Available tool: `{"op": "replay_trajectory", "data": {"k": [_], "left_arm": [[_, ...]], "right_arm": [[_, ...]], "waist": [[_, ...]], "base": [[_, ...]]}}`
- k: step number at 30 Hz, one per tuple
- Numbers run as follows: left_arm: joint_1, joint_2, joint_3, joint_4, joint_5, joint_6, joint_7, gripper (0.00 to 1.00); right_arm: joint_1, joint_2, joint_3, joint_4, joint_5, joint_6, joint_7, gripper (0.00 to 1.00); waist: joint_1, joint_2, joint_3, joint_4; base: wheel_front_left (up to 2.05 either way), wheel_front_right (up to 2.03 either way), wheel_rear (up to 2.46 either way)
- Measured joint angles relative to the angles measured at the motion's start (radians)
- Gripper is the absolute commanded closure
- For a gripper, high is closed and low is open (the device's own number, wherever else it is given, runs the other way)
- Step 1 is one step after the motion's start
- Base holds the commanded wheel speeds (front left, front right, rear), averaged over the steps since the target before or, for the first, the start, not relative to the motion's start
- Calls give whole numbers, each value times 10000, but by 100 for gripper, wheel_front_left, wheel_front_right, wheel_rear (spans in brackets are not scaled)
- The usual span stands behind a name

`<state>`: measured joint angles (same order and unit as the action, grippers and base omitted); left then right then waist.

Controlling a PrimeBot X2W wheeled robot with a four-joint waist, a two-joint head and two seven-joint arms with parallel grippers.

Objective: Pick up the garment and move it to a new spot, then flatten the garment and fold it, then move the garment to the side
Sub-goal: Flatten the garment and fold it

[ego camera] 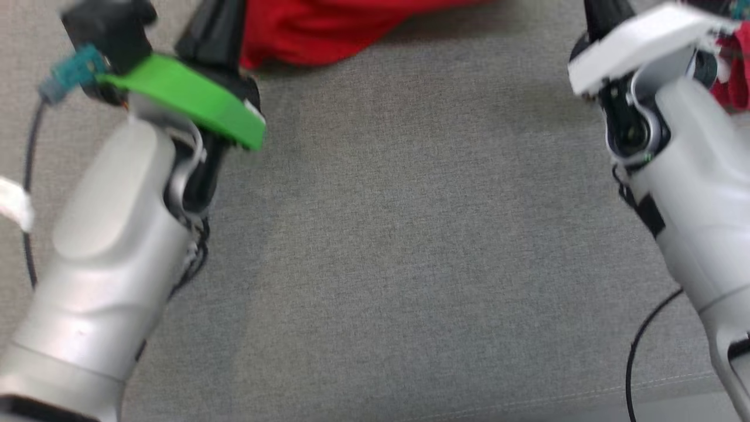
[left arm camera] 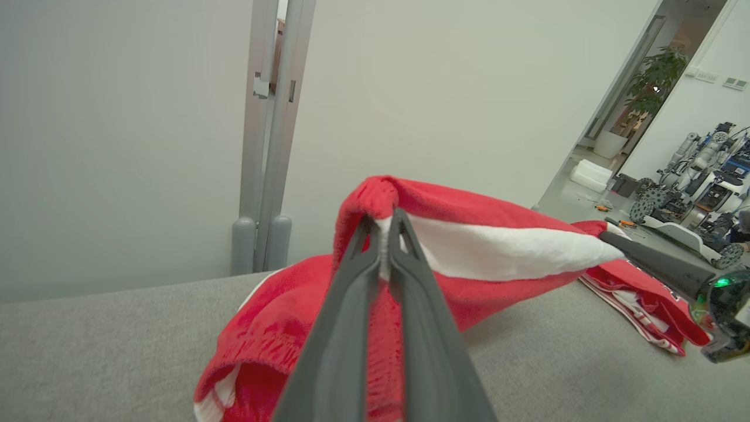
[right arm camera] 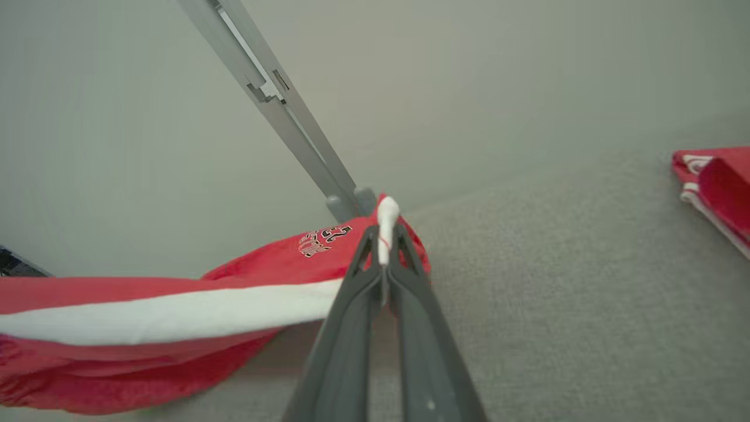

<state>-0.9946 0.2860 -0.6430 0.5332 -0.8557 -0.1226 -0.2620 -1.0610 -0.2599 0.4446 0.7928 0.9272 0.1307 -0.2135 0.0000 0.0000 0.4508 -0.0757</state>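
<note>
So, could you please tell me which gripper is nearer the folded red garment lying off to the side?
Right. The right gripper holds the red shorts up close beside the folded red garment; the left gripper grips their other end, farther away.

Grey cloth-covered tabletop with two red pieces on it

The woven grey cover runs back to an upright grey post at the far edge. The lower folds of a red garment rest on it just in front of the post. A folded red-and-white garment lies well to the right of the post.
</note>
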Motion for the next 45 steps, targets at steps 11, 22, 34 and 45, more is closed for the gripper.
{"op": "replay_trajectory", "data": {"k": [11, 22, 34, 45], "left_arm": [[5565, -349, 731, -2332, 2105, 215, 0, 100], [8352, -617, 748, -2890, 2759, 182, -2, 100], [9093, -955, 516, -3024, 3225, 65, -2, 100], [7733, -1492, 510, -2936, 3601, -46, -4, 100]], "right_arm": [[4987, -869, 151, -2084, 1388, 0, -316, 100], [8813, -1041, -1057, -3816, 1741, 2, -393, 100], [10766, -514, -2959, -5576, 1091, 0, 470, 100], [8179, -29, -4203, -5647, 69, -2, 1944, 100]], "waist": [[-1, 0, -1470, 109], [-1, 0, -2618, 235], [-1, 0, -3165, 578], [-1, 0, -2930, 1056]], "base": [[0, 0, 0], [0, 0, 0], [0, 0, 0], [0, 0, 0]]}}
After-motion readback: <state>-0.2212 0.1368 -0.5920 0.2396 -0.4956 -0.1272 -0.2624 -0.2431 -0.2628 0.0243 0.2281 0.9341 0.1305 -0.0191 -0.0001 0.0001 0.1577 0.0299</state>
